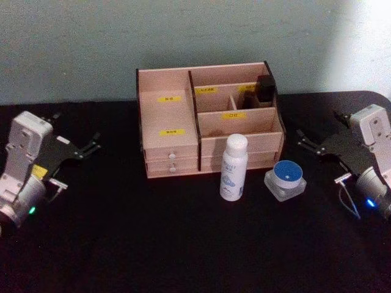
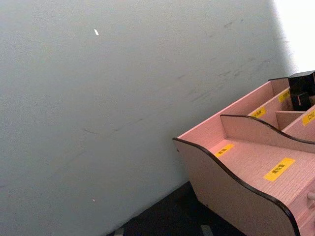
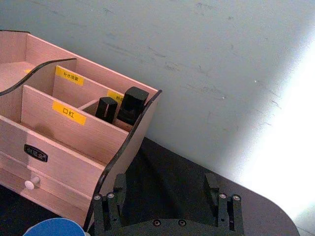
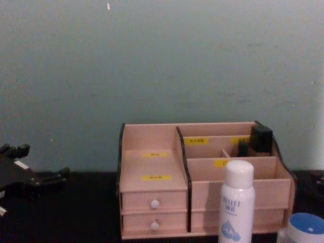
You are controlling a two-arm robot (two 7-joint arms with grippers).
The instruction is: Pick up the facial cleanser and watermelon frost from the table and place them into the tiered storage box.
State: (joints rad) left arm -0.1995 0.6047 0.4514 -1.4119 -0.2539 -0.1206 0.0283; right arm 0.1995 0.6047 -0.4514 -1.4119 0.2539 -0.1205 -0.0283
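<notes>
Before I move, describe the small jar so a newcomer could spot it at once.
Find the wooden tiered storage box at the back of the black table. Two items stand before its right half; the jar is the one nearer the right claw. It is squat with a round blue lid, unlike the tall white bottle beside it.

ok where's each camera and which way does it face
head: high, down onto light wooden tiered storage box; left gripper, right gripper at sides
chest: low, level at box's drawers; left gripper at left
left wrist: toward box's left side, grey wall
right wrist: box's right end; own open fingers
head, chest share white spray bottle, blue-lidded jar
</notes>
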